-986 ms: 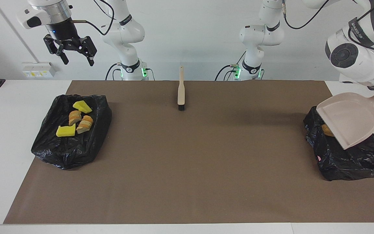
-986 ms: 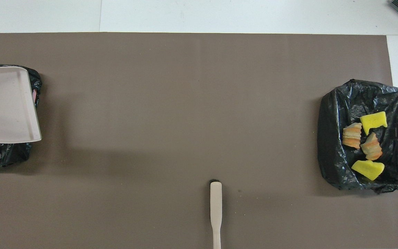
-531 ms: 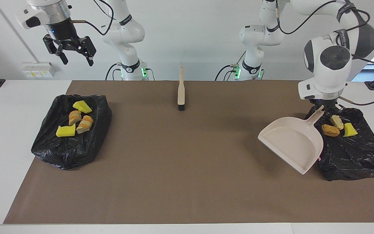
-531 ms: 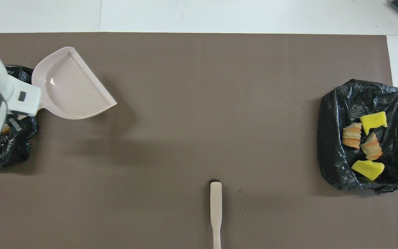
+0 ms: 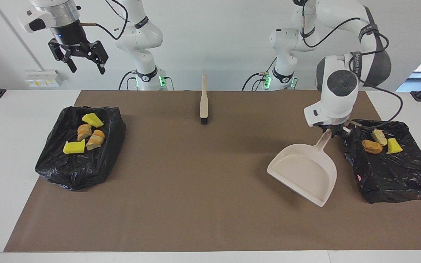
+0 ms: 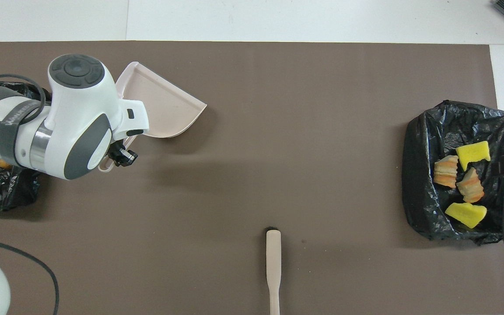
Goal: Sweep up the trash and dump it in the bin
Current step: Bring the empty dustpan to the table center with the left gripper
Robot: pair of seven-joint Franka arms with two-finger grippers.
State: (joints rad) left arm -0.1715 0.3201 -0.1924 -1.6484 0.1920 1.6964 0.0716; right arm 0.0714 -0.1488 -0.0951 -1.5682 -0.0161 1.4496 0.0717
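My left gripper [image 5: 331, 132] is shut on the handle of the beige dustpan [image 5: 304, 173], whose empty scoop hangs tilted low over the mat beside the black-bagged bin [image 5: 397, 175] at the left arm's end. Three bits of trash lie in that bin: an orange-brown piece [image 5: 372, 146], a pale lump [image 5: 380, 136] and a yellow chunk [image 5: 393, 146]. The other black-bagged bin [image 5: 75, 168] at the right arm's end holds several yellow and bread-like bits [image 5: 93, 119]. My right gripper [image 5: 80, 61] waits open, high over that end. From overhead the left arm hides part of the dustpan [image 6: 164, 103].
The beige brush [image 5: 204, 100] with black bristles lies on the brown mat [image 5: 196, 190] midway between the two arm bases, handle toward the robots. It shows at the bottom of the overhead view too, brush [image 6: 273, 262]. White table surrounds the mat.
The left arm swung the dustpan off the bin at its end toward the table's middle and lowered it; the three bits in that bin now show. The right gripper stayed raised.
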